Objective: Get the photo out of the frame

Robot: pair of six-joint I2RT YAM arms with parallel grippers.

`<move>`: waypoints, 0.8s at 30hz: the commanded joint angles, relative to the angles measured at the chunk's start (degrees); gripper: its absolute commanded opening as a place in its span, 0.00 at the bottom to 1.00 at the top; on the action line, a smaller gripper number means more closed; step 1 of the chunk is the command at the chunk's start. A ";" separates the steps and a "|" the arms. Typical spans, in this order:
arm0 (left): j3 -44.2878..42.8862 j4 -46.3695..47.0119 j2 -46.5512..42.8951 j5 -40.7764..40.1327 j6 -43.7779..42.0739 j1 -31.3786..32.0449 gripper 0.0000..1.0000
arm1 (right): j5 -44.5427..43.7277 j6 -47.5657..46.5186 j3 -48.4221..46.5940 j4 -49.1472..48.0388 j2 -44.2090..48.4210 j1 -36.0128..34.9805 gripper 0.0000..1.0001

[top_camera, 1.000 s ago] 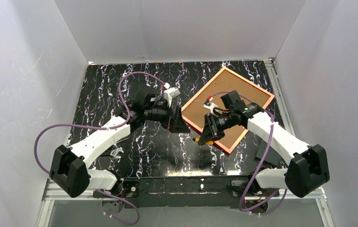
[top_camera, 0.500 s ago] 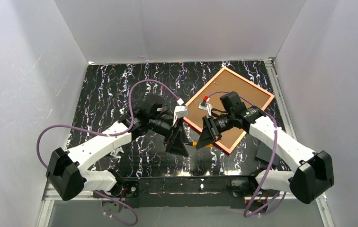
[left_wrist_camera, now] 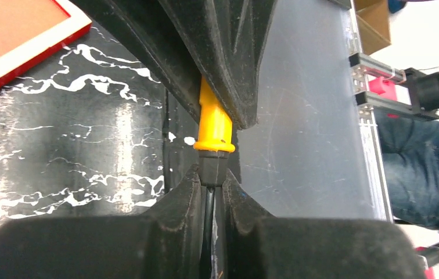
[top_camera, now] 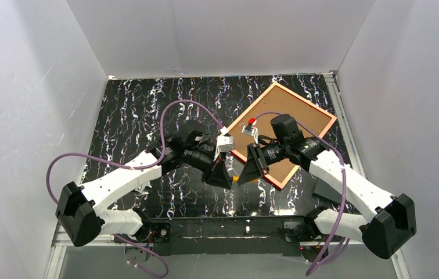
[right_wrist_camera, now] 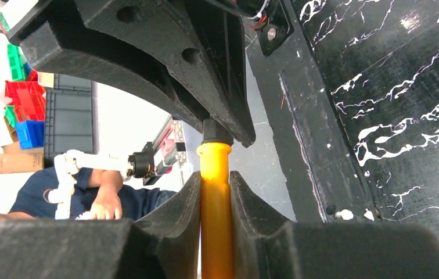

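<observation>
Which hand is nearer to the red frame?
Right. The right hand is at the near-left edge of the frame, gripping the yellow tool. The left hand grips the tool's black tip, farther out over the black table.

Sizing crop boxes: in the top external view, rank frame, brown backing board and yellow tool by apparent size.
1. frame
2. brown backing board, slightly smaller inside it
3. yellow tool, only a sliver showing

Frame on table, back right
</observation>
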State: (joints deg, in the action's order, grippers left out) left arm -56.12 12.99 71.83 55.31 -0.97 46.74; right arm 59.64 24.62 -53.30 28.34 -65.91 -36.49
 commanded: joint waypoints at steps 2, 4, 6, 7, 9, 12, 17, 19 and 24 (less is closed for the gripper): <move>-1.31 0.34 -3.01 -4.71 2.34 0.54 0.00 | -9.99 8.21 3.14 -11.15 4.34 0.11 0.50; -0.38 3.90 -3.49 -8.13 6.50 0.54 0.00 | -17.12 14.70 6.06 -15.49 7.19 0.21 0.64; 1.46 8.54 -3.97 -10.07 10.56 0.54 0.00 | -22.33 23.36 11.51 -26.93 10.44 0.21 0.69; 2.26 10.67 -4.15 -10.51 12.11 0.54 0.00 | -24.89 27.18 14.38 -31.87 12.28 0.19 0.69; 3.21 13.46 -4.26 -11.75 14.91 0.57 0.00 | -30.54 31.97 18.46 -37.77 15.81 0.21 0.72; 3.63 15.61 -4.18 -11.45 16.19 0.53 0.00 | -32.21 35.97 21.37 -43.85 16.97 0.23 0.71; 4.32 17.83 -4.17 -10.92 17.46 0.46 0.00 | -29.91 36.48 20.64 -46.32 15.83 0.19 0.65; 4.40 17.81 -4.21 -11.24 17.45 0.50 0.00 | -29.88 36.08 20.73 -46.07 15.46 0.26 0.61; 1.97 10.40 -3.26 -15.53 13.61 0.46 0.00 | -33.24 29.94 19.52 -37.80 16.86 0.28 0.61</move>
State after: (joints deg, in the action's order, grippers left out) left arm -52.31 28.16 69.36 41.98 15.57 47.00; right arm 30.30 58.94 -32.03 -12.60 -50.70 -36.38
